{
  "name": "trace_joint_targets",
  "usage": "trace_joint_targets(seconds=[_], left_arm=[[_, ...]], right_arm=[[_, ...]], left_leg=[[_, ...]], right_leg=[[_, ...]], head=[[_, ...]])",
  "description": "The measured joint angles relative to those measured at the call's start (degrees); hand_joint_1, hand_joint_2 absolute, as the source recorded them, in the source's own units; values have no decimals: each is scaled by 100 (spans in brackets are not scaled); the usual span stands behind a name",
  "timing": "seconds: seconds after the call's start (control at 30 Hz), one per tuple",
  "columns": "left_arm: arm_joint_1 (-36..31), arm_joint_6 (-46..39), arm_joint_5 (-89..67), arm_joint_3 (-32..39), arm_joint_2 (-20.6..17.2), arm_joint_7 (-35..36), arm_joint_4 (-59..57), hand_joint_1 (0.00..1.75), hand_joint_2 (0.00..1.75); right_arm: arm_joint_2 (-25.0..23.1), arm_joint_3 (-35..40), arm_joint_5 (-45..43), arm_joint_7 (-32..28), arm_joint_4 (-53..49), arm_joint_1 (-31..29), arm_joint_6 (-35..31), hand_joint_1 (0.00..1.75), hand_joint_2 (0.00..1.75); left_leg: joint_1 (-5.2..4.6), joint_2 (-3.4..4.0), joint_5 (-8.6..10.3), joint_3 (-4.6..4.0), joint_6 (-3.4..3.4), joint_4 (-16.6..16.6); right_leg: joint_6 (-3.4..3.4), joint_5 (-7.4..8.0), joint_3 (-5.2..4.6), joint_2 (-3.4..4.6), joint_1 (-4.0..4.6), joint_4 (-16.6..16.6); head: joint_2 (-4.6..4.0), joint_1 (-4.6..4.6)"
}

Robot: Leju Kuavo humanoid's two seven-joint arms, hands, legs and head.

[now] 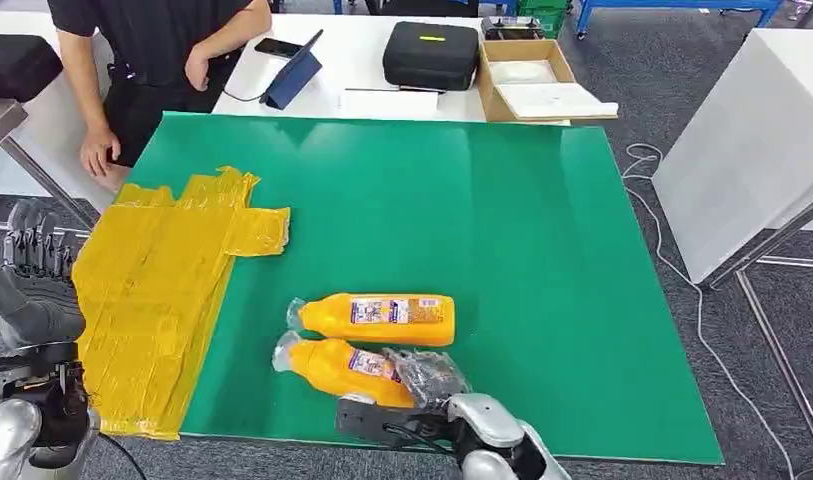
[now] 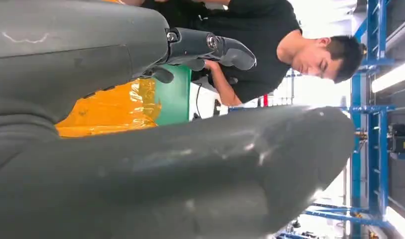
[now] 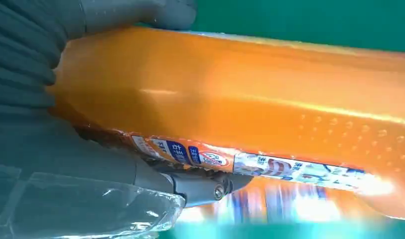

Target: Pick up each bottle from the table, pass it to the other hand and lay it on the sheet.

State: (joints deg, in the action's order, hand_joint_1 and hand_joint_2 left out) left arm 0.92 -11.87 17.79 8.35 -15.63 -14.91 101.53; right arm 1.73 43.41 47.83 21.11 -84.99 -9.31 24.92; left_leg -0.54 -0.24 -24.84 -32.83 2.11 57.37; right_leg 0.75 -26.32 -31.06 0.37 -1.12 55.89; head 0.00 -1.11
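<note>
Your right hand point(image 1: 427, 385) is wrapping its fingers around the base of the near orange bottle point(image 1: 332, 367), lying at the green table's point(image 1: 542, 250) front edge; the second bottle point(image 1: 377, 318) is lying just beyond; your left hand point(image 1: 32, 275) is hanging empty, fingers apart, beside the yellow sheet point(image 1: 162, 290); a person point(image 1: 157, 50) is sitting at the far side.

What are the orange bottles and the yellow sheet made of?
The two orange bottles, nearer bottle and farther bottle, look like smooth glossy plastic: shiny highlights, printed labels, clear wrap at the necks. The yellow sheet seems thin plastic film or tape strips, judging by its wrinkles and sheen. The right hand holds the nearer bottle.
</note>
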Motion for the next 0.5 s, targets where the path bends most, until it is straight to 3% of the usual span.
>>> trace_joint_targets(seconds=[0.2,0.5], left_arm=[[82,37,-107,-35,39,0,-9,0,0],[241,122,-186,-94,111,-5,-9,0,0]], right_arm=[[286,-324,-250,-46,-1227,79,-269,175,175],[474,-518,-477,-162,-1929,250,-679,175,175]], left_leg=[[-3,-1,-1,-4,0,0],[1,-1,-1,-5,0,-1]], right_leg=[[0,-1,-8,-1,0,-2],[0,-1,-9,-1,1,-2]], head=[[0,0],[0,-2]])
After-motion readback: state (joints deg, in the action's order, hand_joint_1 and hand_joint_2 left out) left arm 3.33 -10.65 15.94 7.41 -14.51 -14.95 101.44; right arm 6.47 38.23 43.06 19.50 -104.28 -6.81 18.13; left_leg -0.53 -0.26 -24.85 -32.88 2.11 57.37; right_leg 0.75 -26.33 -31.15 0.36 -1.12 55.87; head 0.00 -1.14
